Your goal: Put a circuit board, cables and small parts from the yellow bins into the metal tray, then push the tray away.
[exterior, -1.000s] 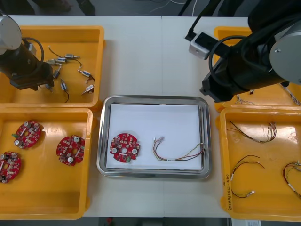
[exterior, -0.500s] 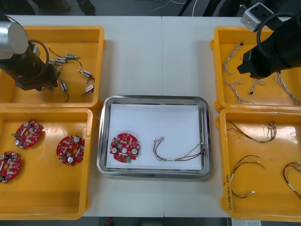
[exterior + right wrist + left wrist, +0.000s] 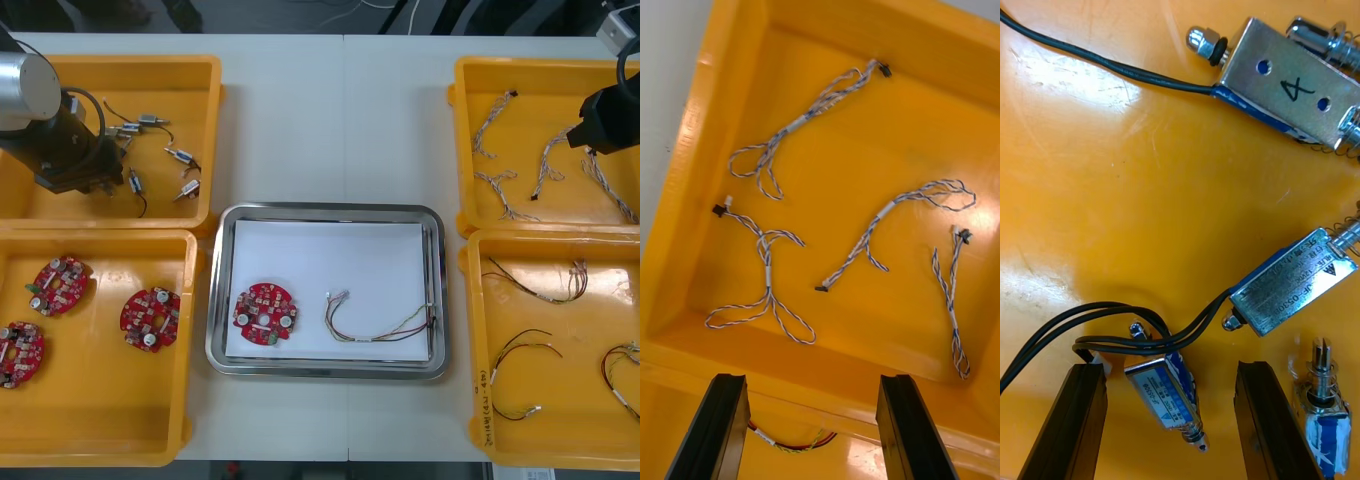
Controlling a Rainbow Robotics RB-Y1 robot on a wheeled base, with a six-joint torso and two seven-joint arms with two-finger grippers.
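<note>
Big swing by the right gripper [image 3: 603, 122] in the last second: off the two-o'clock corner of the shiny rectangular metal tray [image 3: 325, 212], out over the yellow plastic bin at two o'clock [image 3: 520, 66]. Black fingers [image 3: 724, 427] wide apart with nothing between them, hanging above several twisted blue and white cables [image 3: 865, 244]. Closest to the fingers, the bin's wall rather than any cable. Probably lining up the next cable pick.

Far smaller shift by the left gripper [image 3: 95, 180]: low in the yellow bin at ten o'clock [image 3: 150, 66], fingers [image 3: 1082, 424] parted either side of one small blue-wrapped metal part [image 3: 1169, 397] (on the brink of a grasp, by the look of it, not yet made).

Already lying on the tray's white liner [image 3: 330, 260]: one round red circuit board [image 3: 265, 312] at eight o'clock, one thin red and yellow cable [image 3: 380, 326] at four. Still owed: a twisted cable, small parts, the push.

In the way on the left: black leads [image 3: 1112, 330] looped across the chosen part, and neighbouring metal parts [image 3: 1289, 296] close by, so a real risk of tangling or dragging a second piece. Three spare red boards [image 3: 150, 318] at eight o'clock and loose black and red-and-yellow cables [image 3: 530, 345] at four, well clear of both arms.
</note>
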